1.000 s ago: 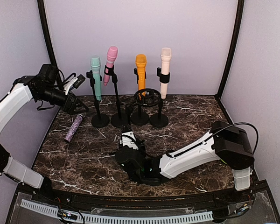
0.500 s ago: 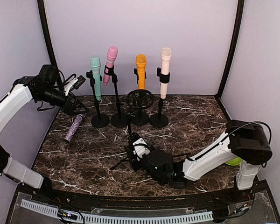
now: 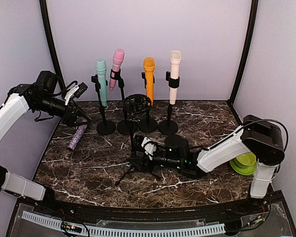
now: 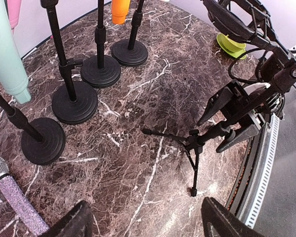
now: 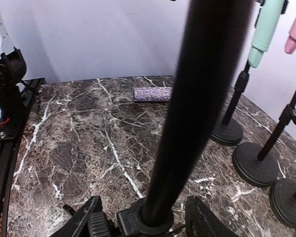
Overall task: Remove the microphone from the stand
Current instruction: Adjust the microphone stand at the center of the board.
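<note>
Four microphones stand in black stands at the back: teal (image 3: 101,81), pink (image 3: 117,66), orange (image 3: 149,74) and cream (image 3: 174,74). A glittery purple microphone (image 3: 78,136) lies flat on the table at the left. A black tripod stand (image 3: 133,165) with an empty ring mount (image 3: 136,102) stands mid-table. My right gripper (image 3: 140,148) is partly open around its pole (image 5: 187,113), low near the hub, one finger (image 5: 91,219) on each side. My left gripper (image 3: 80,114) is open and empty, above the purple microphone; in its wrist view its fingers (image 4: 71,224) frame bare marble.
Green dishes (image 3: 244,163) are stacked at the right edge. The four round stand bases (image 3: 106,128) line the back of the marble table. Black frame posts and lilac walls close in the sides and back.
My right gripper turned with the tripod stand, which went from tilted to upright. My left gripper shifted slightly left.
</note>
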Controlling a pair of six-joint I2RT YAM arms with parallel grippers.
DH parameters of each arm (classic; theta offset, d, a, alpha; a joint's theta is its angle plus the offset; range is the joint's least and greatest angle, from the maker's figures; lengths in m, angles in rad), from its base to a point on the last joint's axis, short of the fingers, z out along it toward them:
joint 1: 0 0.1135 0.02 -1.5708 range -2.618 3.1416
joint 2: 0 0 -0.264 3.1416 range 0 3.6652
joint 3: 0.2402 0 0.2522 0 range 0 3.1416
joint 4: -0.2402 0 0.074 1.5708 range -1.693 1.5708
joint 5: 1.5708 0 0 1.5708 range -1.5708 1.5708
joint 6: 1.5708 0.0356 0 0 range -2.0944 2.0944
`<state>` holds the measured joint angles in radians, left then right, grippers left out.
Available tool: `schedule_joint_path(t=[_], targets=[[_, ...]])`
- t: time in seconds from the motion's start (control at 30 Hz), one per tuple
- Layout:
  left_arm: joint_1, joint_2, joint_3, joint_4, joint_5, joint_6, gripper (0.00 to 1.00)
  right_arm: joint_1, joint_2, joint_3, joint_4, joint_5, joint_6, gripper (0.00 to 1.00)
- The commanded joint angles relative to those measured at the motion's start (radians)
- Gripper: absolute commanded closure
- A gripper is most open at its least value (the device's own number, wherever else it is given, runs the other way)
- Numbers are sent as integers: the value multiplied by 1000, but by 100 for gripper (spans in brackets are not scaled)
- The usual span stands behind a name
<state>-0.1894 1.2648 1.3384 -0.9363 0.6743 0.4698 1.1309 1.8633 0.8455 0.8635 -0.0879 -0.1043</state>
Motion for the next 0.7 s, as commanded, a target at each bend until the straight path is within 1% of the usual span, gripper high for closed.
schedule_joint_path(t=[0.0,0.03,0.07,0.1,0.13,0.17,0.23,0.27,0.33,0.37,0.43,0.53,0.67], targets=[[-9,-16,1,-12,32,8,22,-50,38,63,-36,-192,-75,42],[-13,-12,9,-11,41,1,23,-55,30,59,-37,-182,-76,40],[-16,-8,16,-7,51,-7,23,-55,17,49,-35,-155,-77,35],[-19,-5,22,-1,58,-17,23,-54,2,38,-32,-109,-73,28],[-22,-2,27,6,59,-26,23,-49,-16,28,-36,-49,-64,23],[-26,1,31,15,91,-34,22,-43,-39,13,-44,1,-49,20],[-30,11,33,30,106,-49,22,-14,-84,-16,-63,120,6,14],[-32,18,35,32,108,-52,22,8,-101,-17,-98,201,35,10],[-37,30,39,30,106,-47,22,73,-104,27,-232,379,77,3],[-37,33,40,28,104,-44,22,102,-89,70,-328,497,113,3],[-38,36,43,18,102,-34,23,154,-58,153,-469,625,201,2],[-39,28,43,8,99,-24,22,234,-32,189,-489,746,249,3],[-38,5,36,4,97,-14,22,272,19,260,-558,888,363,12]])
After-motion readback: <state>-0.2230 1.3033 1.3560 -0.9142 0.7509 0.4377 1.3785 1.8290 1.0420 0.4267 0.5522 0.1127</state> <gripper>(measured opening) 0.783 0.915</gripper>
